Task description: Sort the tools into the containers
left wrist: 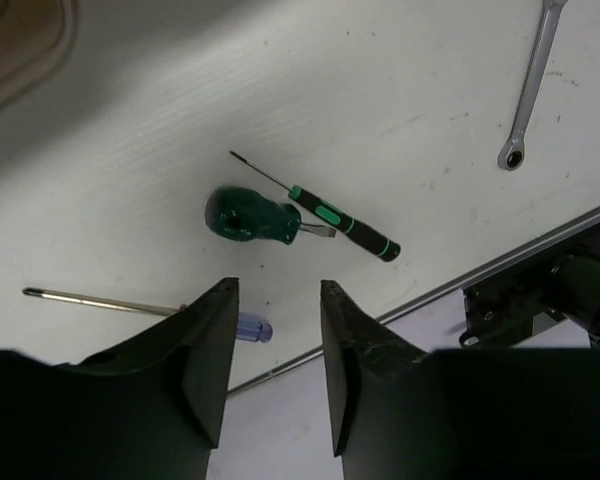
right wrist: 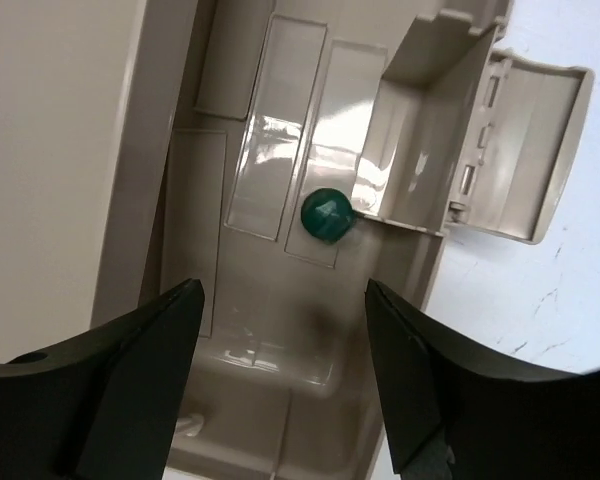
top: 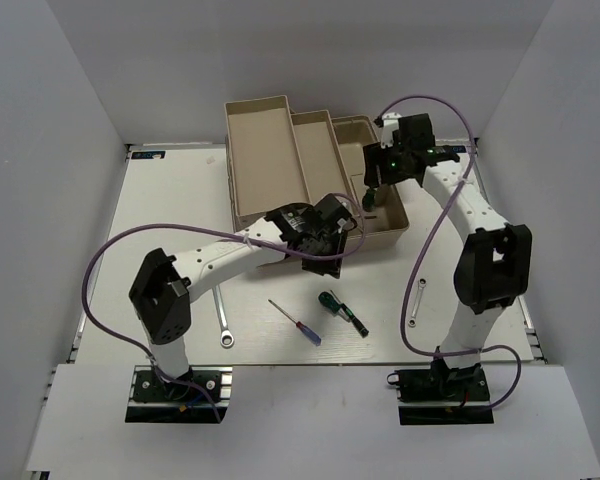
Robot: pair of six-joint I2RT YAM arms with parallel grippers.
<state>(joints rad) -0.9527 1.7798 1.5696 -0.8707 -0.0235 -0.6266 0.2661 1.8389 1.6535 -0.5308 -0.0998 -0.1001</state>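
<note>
On the table lie a stubby green-handled screwdriver (left wrist: 250, 217) and a thin green-and-black one (left wrist: 340, 220), the stubby one's tip against the thin one's handle. To their left lies the red-and-blue screwdriver (left wrist: 100, 300) (top: 295, 322), partly hidden by a finger. My left gripper (left wrist: 278, 290) (top: 325, 235) hovers open above these tools with nothing between its fingers. A short silver wrench (left wrist: 528, 95) (top: 417, 303) lies to the right and a long wrench (top: 222, 315) to the left. My right gripper (right wrist: 285, 290) (top: 375, 185) hangs open over the beige toolbox compartment (right wrist: 260, 180), where a round green handle end (right wrist: 326, 214) shows.
The toolbox's beige trays (top: 270, 160) fan out at the back centre. A flipped-open small lid (right wrist: 525, 150) sticks out at the compartment's right side. The table's front edge rail (left wrist: 500, 265) runs just below the screwdrivers, with the right arm's base (left wrist: 560, 300) beyond it.
</note>
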